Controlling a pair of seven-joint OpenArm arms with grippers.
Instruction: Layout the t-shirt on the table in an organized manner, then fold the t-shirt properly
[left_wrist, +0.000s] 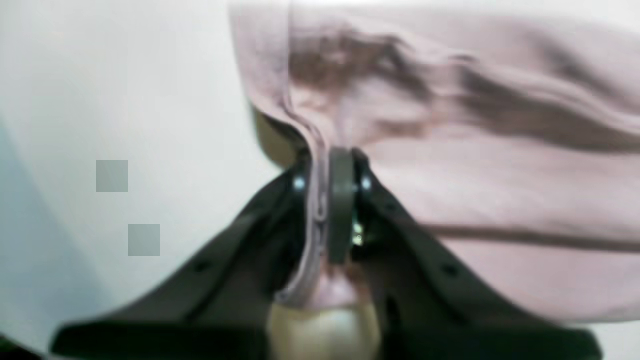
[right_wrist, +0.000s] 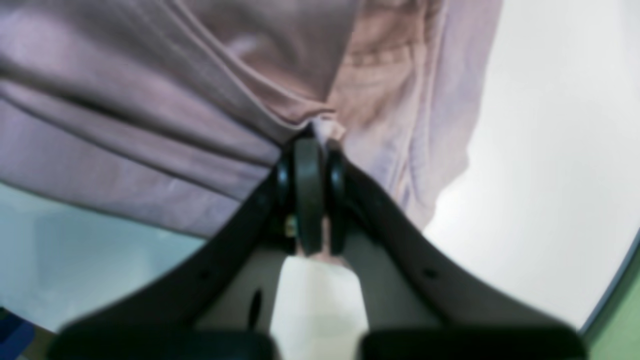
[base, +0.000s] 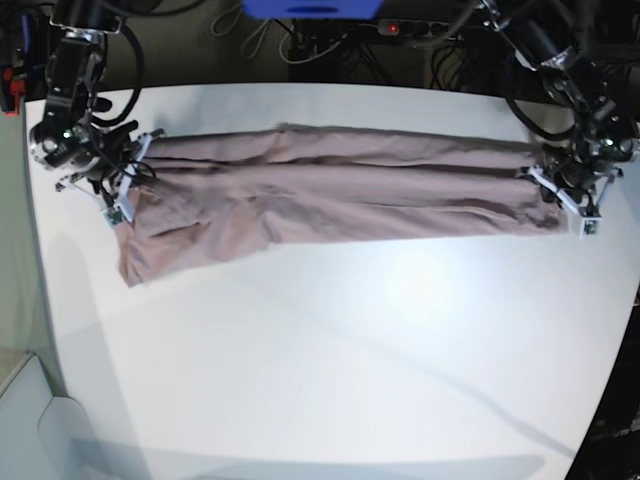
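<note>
The mauve t-shirt (base: 330, 190) is stretched in a long wrinkled band across the far half of the white table (base: 330, 360). At the band's right end in the base view, my left gripper (base: 548, 192) is shut on the fabric. The left wrist view shows a seamed edge of the t-shirt (left_wrist: 500, 165) pinched between the closed fingers of the left gripper (left_wrist: 330, 200). At the band's left end, my right gripper (base: 128, 190) is shut on the cloth. In the right wrist view, folds of the t-shirt (right_wrist: 150, 125) bunch at the tips of the right gripper (right_wrist: 312, 165).
Cables and a power strip (base: 410, 28) lie beyond the table's far edge. A blue object (base: 310, 8) sits at the top of the base view. The table's right edge (right_wrist: 607, 285) curves close to my left gripper.
</note>
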